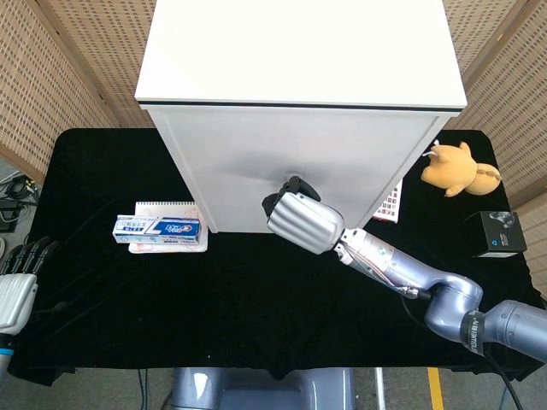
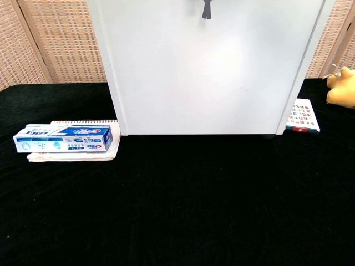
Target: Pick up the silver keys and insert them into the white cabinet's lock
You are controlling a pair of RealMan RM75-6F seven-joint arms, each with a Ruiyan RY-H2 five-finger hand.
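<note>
The white cabinet stands at the middle back of the black table. My right hand is pressed against its front face, fingers curled in where the lock sits, and it hides the lock. In the chest view only one dark key of the silver keys shows, dangling against the cabinet front at the top edge; the hand itself is above that frame. My left hand hangs at the table's near left edge, fingers straight and holding nothing.
A toothpaste box lies on a notebook left of the cabinet. A card booklet lies flat by its right foot. A yellow plush toy and a small black box sit at the right.
</note>
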